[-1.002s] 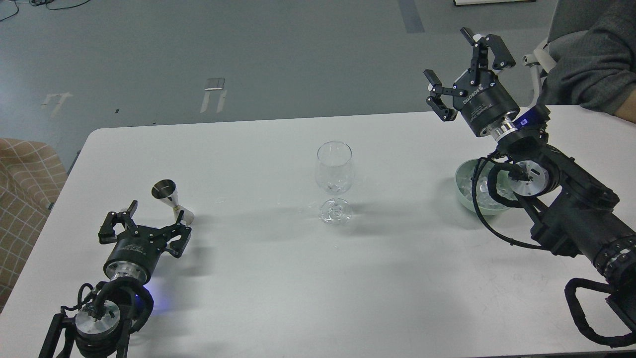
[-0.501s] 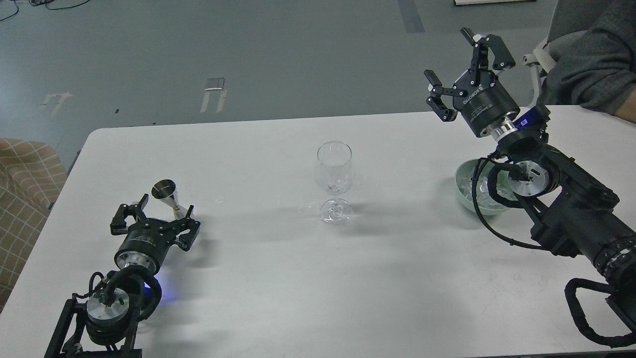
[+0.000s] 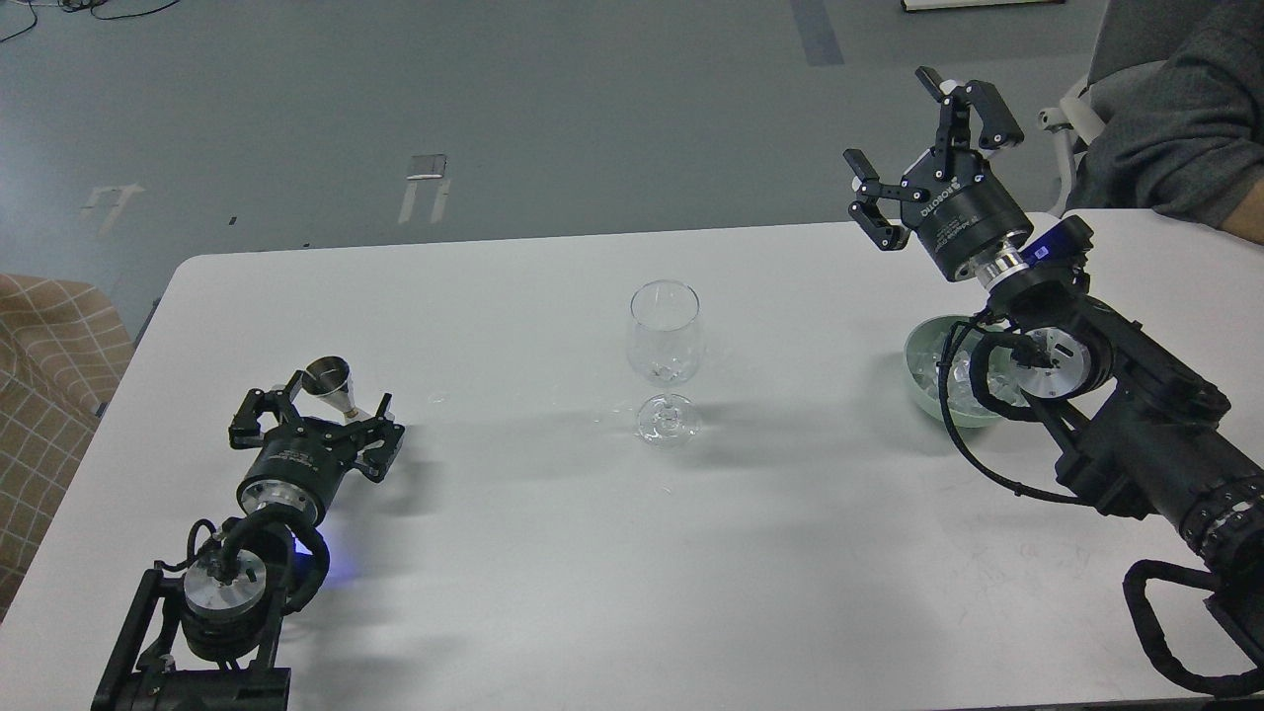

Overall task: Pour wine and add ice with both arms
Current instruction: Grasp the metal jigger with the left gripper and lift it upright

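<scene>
The ice [image 3: 953,380] lies in a pale green bowl [image 3: 920,367] near the right edge of the white bench [image 3: 553,553], partly hidden by the right arm, and a wine glass [image 3: 666,360] stands upright at mid-bench. The right gripper [image 3: 928,138] hangs raised over the far right edge, jaws spread and empty. Near the left edge, the left gripper [image 3: 314,417] has its jaws released around a steel jigger [image 3: 336,388].

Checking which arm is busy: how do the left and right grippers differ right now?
The left gripper sits low over the white table, its fingers spread around the small steel jigger. The right gripper is raised high above the pale green bowl, holding nothing. Both are black and open.
</scene>
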Available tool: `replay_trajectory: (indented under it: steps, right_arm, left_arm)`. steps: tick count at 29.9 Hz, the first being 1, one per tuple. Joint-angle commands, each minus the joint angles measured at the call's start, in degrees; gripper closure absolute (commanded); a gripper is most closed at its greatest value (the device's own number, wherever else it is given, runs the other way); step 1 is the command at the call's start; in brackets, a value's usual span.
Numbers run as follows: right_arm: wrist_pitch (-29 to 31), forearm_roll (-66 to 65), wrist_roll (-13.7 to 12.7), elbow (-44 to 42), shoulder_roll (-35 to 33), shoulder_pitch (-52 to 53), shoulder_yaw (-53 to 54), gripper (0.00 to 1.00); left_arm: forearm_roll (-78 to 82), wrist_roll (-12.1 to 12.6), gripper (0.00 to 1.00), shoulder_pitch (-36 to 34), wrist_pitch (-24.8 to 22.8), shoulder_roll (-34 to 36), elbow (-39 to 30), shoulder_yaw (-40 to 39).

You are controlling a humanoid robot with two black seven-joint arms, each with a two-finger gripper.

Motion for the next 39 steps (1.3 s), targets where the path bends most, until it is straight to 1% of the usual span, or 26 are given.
replay_trajectory:
  steps: [1, 3, 5, 9, 17, 18, 22, 24, 31, 34, 37, 39]
  right_arm:
    - [0.0, 0.0, 0.0, 0.0, 0.0, 0.1, 0.0, 0.00]
    - [0.0, 0.0, 0.0, 0.1, 0.0, 0.1, 0.0, 0.00]
    - [0.0, -0.1, 0.0, 0.0, 0.1, 0.0, 0.0, 0.00]
    - [0.0, 0.0, 0.0, 0.1, 0.1, 0.1, 0.0, 0.00]
    - [0.0, -0.1, 0.0, 0.1, 0.1, 0.2, 0.0, 0.00]
    - [0.0, 0.0, 0.0, 0.1, 0.1, 0.2, 0.0, 0.00]
    - [0.0, 0.0, 0.0, 0.1, 0.1, 0.2, 0.0, 0.00]
    - [0.0, 0.0, 0.0, 0.1, 0.1, 0.1, 0.0, 0.00]
    - [0.0, 0.0, 0.0, 0.1, 0.1, 0.1, 0.0, 0.00]
    - [0.0, 0.0, 0.0, 0.1, 0.1, 0.1, 0.0, 0.00]
    - [0.0, -0.1, 0.0, 0.0, 0.1, 0.1, 0.0, 0.00]
    - [0.0, -0.1, 0.0, 0.1, 0.1, 0.1, 0.0, 0.00]
  left_arm:
    - [0.0, -0.3, 0.15, 0.0, 0.0, 0.0, 0.1, 0.1]
    - [0.0, -0.5, 0.23, 0.0, 0.0, 0.0, 0.1, 0.1]
    - [0.0, -0.5, 0.25, 0.1, -0.1, 0.0, 0.1, 0.1]
    - [0.3, -0.5, 0.38, 0.2, -0.3, 0.0, 0.1, 0.1]
    - [2.3, -0.7, 0.45, 0.2, -0.4, 0.0, 0.1, 0.1]
    - [2.3, -0.7, 0.48, 0.2, -0.5, 0.0, 0.1, 0.0]
    - [2.2, -0.7, 0.58, 0.2, -1.4, 0.0, 0.1, 0.0]
    - [2.2, -0.7, 0.60, 0.2, -1.5, 0.0, 0.1, 0.0]
    - [2.0, -0.4, 0.61, 0.4, -1.6, 0.0, 0.1, 0.0]
    - [2.0, -0.2, 0.65, 0.4, -1.6, 0.0, 0.1, 0.0]
    - [1.9, -0.1, 0.66, 0.4, -2.0, 0.0, 0.1, -0.1]
    - [1.8, -0.1, 0.70, 0.4, -2.0, 0.0, 0.1, -0.1]
